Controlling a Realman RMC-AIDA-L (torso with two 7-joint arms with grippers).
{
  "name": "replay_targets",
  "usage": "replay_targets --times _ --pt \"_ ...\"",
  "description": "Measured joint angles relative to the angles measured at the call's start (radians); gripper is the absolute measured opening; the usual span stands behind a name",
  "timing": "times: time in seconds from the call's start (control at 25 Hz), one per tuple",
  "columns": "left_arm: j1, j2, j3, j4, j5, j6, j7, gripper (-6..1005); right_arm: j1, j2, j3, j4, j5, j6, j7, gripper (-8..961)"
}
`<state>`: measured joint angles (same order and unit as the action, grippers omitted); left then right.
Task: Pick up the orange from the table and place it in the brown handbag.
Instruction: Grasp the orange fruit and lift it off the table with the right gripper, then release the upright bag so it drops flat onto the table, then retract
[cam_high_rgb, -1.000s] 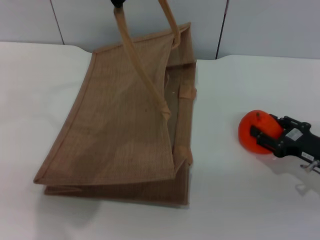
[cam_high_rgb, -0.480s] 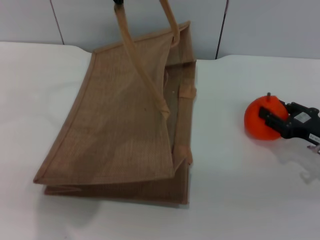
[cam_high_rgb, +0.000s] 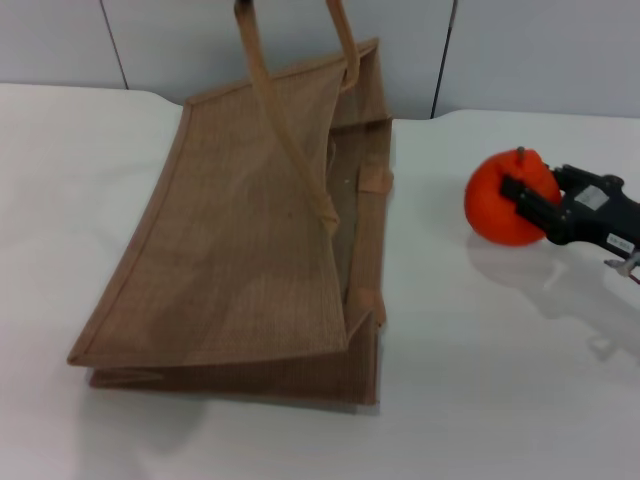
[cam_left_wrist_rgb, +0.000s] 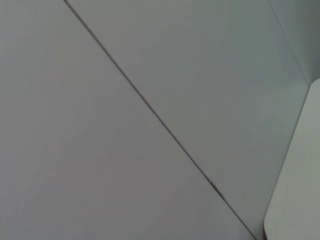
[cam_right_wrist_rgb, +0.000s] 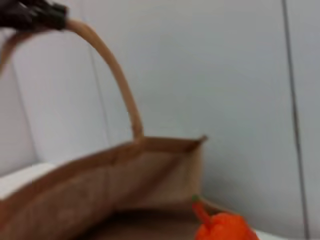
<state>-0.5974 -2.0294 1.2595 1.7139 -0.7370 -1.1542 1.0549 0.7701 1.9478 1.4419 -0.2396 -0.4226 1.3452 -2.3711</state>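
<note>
Gripping the orange (cam_high_rgb: 497, 198), stem up, right gripper (cam_high_rgb: 527, 205) fingers beside brown handbag (cam_high_rgb: 240, 250).

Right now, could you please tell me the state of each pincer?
Left pincer: up at the brown handbag handle; shut on it.
Right pincer: shut on the orange, off the table.

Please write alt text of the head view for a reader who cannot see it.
The right gripper holds the orange above the white table, right of the brown handbag. The bag's handle is pulled up out of the frame, holding its mouth open.
</note>
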Motion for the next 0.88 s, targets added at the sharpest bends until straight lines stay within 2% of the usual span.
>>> replay_targets --times 0.16,0.36,0.52,0.88 --pt "-0.019 0.0 0.002 -0.005 -0.007 0.004 0.0 117 0.025 0.002 -0.009 0.0 -0.007 0.041 0.006 441" --pt "-0.027 -0.001 0.008 -0.006 -0.008 0.006 0.001 117 0.063 0.022 -0.069 0.008 -0.01 0.064 0.007 395" --pt "-0.031 -0.002 0.03 -0.008 -0.01 0.028 0.002 117 0.077 0.036 -0.13 0.067 -0.009 0.063 0.007 354" --pt "-0.064 -0.003 0.109 -0.011 -0.01 0.069 -0.004 116 0.083 0.046 -0.218 0.2 -0.01 0.005 -0.002 293"
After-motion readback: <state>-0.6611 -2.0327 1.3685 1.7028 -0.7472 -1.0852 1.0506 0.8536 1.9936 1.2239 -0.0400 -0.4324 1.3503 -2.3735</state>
